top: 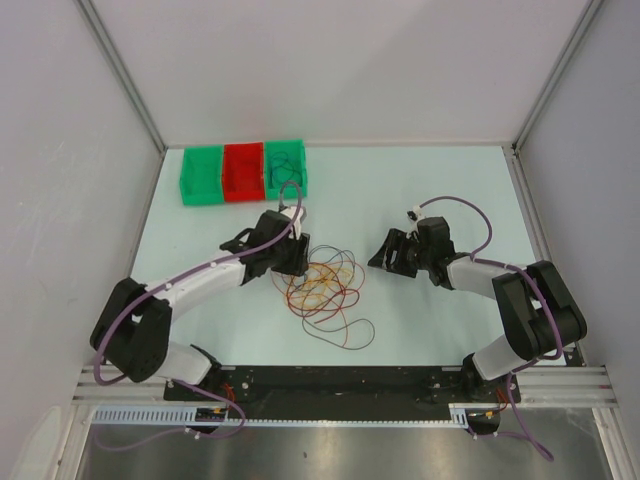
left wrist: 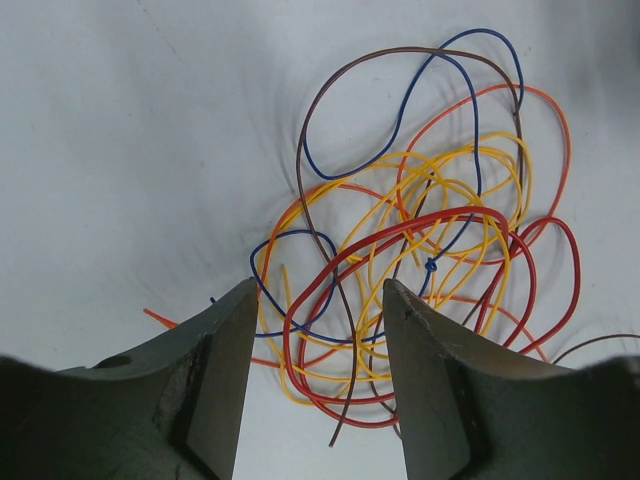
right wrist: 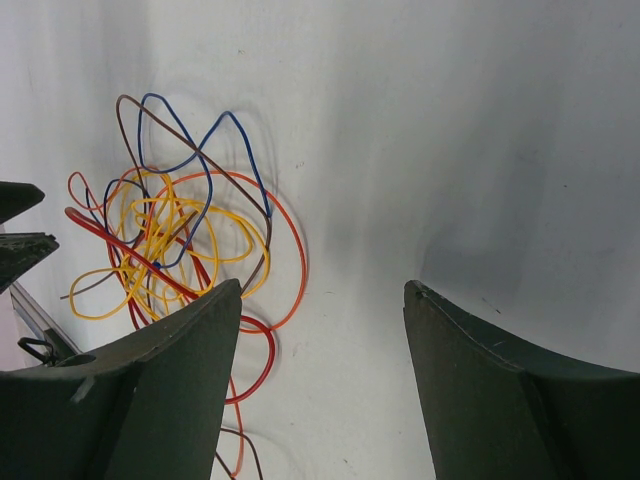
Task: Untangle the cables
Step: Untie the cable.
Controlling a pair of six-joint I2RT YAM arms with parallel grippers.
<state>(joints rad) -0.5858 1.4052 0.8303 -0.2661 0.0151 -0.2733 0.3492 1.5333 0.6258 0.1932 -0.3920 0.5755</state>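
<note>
The cables (top: 325, 285) lie in one loose tangle of red, orange, yellow, blue and brown loops on the pale table between the two arms. My left gripper (top: 295, 262) hovers at the tangle's left edge. In the left wrist view the left gripper (left wrist: 320, 285) is open, and red, yellow, blue and brown cables (left wrist: 430, 215) run across the gap beneath the jaws, ungripped. My right gripper (top: 385, 255) stands open just right of the pile. In the right wrist view the right gripper (right wrist: 322, 287) has bare table and some cable loops between its fingers, with the rest of the cables (right wrist: 165, 235) off to the left.
Three small bins stand in a row at the back left: green (top: 202, 175), red (top: 243, 172) and green (top: 286, 168), the last holding dark wires. A thin red-brown loop (top: 350, 335) trails toward the near edge. White walls enclose the table.
</note>
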